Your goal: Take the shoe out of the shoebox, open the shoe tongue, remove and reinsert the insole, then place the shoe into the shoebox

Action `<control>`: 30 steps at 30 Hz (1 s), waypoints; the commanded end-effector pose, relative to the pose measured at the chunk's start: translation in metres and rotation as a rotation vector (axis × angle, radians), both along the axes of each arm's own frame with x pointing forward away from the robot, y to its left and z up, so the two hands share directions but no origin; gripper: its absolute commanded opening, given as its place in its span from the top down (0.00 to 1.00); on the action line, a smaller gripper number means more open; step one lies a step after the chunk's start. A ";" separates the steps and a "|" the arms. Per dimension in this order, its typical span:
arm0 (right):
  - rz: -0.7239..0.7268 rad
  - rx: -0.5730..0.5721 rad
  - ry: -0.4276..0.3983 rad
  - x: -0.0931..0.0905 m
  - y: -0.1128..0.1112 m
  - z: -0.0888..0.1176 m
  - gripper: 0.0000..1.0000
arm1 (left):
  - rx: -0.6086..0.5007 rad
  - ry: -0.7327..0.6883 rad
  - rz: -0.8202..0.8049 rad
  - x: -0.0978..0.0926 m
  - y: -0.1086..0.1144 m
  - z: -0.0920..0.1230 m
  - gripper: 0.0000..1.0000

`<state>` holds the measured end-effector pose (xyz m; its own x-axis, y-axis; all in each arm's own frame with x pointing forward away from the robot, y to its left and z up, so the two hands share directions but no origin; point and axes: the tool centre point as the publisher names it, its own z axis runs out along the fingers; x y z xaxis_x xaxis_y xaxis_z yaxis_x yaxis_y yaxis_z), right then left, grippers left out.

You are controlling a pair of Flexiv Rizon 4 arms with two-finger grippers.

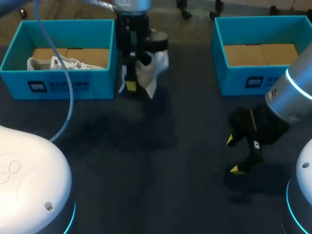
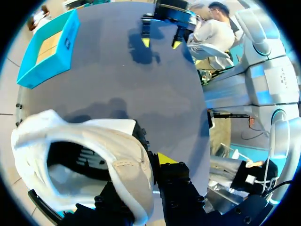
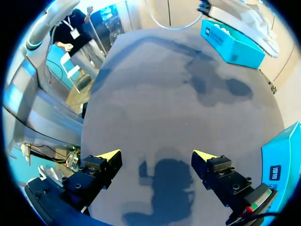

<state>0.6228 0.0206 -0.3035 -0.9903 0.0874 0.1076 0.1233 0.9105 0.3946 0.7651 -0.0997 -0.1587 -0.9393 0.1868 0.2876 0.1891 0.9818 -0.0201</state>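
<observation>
Left gripper [image 1: 136, 82] tight on white shoe [image 1: 157, 63]

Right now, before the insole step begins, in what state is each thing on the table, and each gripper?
held white shoe: lifted above the table, gripped at its collar, opening facing the left wrist camera.
left gripper: shut on the held white shoe.
right gripper: open, empty, above the table.
left shoebox: no lid on it, second white shoe lying inside.
right shoebox: no lid on it, only its cardboard floor shows.
</observation>
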 end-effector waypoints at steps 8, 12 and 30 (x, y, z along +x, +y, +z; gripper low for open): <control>0.000 -0.002 -0.001 -0.001 0.000 -0.001 0.00 | -0.015 0.017 0.029 0.096 0.043 0.029 1.00; 0.000 -0.002 -0.001 -0.001 0.000 -0.001 0.00 | -0.010 0.004 0.032 0.127 0.065 0.034 1.00; 0.000 -0.002 -0.001 -0.001 0.000 -0.001 0.00 | 0.037 -0.032 -0.174 0.213 0.179 0.052 1.00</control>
